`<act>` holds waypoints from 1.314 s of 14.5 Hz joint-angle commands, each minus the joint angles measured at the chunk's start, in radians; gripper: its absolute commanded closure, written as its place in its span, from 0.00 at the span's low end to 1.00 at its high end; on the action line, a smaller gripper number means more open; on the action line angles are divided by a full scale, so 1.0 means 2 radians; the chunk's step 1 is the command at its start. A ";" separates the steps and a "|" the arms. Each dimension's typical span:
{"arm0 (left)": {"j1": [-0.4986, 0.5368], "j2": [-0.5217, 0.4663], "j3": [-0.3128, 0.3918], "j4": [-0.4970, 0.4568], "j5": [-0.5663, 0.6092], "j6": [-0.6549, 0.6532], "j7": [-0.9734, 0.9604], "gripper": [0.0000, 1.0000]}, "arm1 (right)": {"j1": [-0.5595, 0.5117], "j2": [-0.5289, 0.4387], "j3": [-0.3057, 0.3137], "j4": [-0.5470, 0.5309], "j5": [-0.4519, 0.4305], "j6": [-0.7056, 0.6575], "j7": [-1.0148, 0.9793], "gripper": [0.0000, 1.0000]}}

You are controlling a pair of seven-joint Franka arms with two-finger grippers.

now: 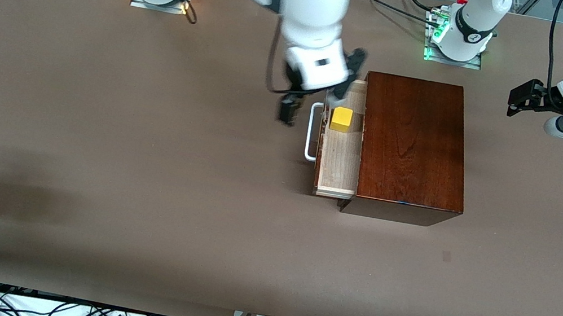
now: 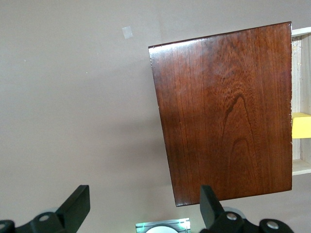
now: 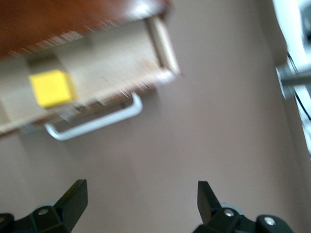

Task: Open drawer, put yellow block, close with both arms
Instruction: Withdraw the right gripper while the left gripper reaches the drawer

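You see the drawer (image 1: pixel 339 159) pulled out of the mahogany box (image 1: pixel 409 145), its inner end hidden; the yellow block (image 1: pixel 341 119) lies inside. Right gripper (image 1: pixel 289 109), spread and empty (blurred), hovers beside the white handle (image 1: pixel 312 131). Left gripper (image 1: pixel 523 98) waits, spread.

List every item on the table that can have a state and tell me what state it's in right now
drawer: pulled partly out of the wooden box, toward the right arm's end of the table.
yellow block: lying in the drawer, free of both grippers.
right gripper: open, empty, over the table beside the drawer's white handle.
left gripper: open, empty, waiting over the table at the left arm's end.
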State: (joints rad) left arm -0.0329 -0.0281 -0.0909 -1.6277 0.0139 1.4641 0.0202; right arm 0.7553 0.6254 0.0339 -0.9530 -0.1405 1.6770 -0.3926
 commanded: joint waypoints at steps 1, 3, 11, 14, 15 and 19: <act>-0.002 0.016 -0.003 0.028 -0.010 -0.014 0.001 0.00 | -0.035 -0.017 0.008 -0.009 0.000 -0.019 0.008 0.00; -0.002 0.023 -0.020 0.029 -0.012 -0.013 0.002 0.00 | -0.035 -0.024 -0.021 -0.014 -0.008 -0.021 0.034 0.00; -0.004 0.139 -0.120 0.100 -0.019 -0.008 0.020 0.00 | -0.097 -0.132 -0.119 -0.147 0.172 -0.028 0.136 0.00; -0.005 0.160 -0.121 0.101 -0.041 0.011 0.072 0.00 | -0.159 -0.237 -0.116 -0.313 0.194 0.017 0.142 0.00; -0.013 0.169 -0.121 0.100 -0.052 0.026 0.077 0.00 | -0.177 -0.250 -0.115 -0.336 0.190 0.021 0.143 0.00; -0.084 0.195 -0.124 0.099 -0.054 0.072 0.154 0.00 | -0.291 -0.267 -0.031 -0.342 0.130 0.008 0.145 0.00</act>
State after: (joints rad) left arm -0.1218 0.3254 -0.3441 -1.4690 -0.0837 1.5993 0.2286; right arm 0.2775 0.1488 -0.1565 -1.5873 0.1866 1.6755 -0.1356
